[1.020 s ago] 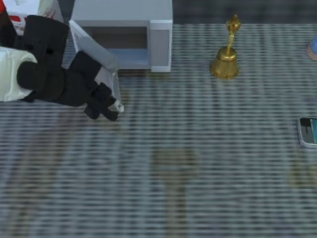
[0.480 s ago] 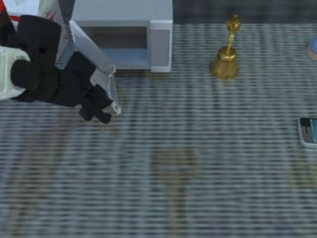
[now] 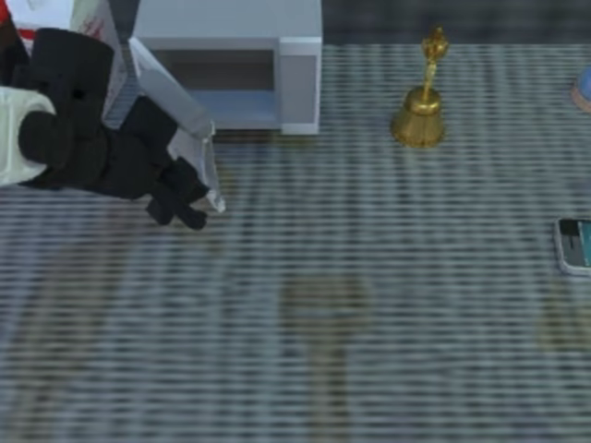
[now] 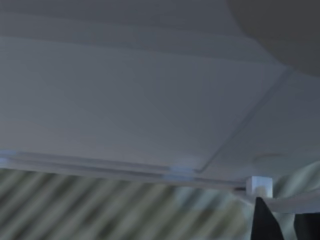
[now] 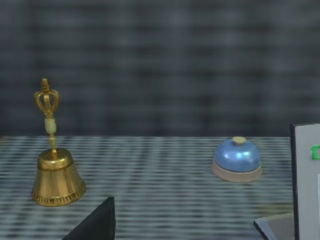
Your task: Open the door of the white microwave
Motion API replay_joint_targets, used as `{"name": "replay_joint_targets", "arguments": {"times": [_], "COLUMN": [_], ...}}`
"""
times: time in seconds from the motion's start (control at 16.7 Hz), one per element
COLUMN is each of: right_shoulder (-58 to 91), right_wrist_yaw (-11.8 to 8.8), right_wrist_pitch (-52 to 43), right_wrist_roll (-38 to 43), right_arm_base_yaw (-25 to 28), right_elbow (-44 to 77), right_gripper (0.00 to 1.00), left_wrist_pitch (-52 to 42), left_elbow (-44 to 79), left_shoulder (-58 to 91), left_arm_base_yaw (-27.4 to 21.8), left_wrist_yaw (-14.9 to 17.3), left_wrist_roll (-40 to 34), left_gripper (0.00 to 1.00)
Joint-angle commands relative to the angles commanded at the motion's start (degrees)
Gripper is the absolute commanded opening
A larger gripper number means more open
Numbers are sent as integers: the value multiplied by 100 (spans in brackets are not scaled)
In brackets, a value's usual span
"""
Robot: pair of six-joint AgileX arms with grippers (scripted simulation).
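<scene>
white microwave (image 3: 231, 37), gold bell (image 3: 421, 111), grey-striped table (image 3: 369, 323).

The microwave (image 3: 231, 55) looks like smooth matt plastic, its door (image 3: 175, 111) has a see-through window, the bell (image 3: 420, 101) is shiny gold metal, and the table (image 3: 369, 305) looks like woven cloth.

door (image 3: 175, 111) swung wider, left pincer (image 3: 185, 205) drawn further toward table's left
</scene>
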Motion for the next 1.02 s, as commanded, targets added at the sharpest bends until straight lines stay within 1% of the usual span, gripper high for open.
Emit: {"name": "replay_joint_targets", "arguments": {"times": [0.84, 1.02], "right_shoulder": [0, 0], "right_wrist_yaw": [0, 0], "right_wrist_pitch": [0, 0], "right_wrist_roll": [0, 0], "right_arm_base_yaw": [0, 0], "right_elbow": [0, 0], "right_gripper": [100, 100], "left_wrist_pitch": [0, -41], "left_elbow": [0, -23], "left_shoulder": [0, 7], "left_arm_base_yaw": [0, -3], "left_wrist_yaw": [0, 63], "left_wrist_roll": [0, 39], "left_gripper": [0, 0]}}
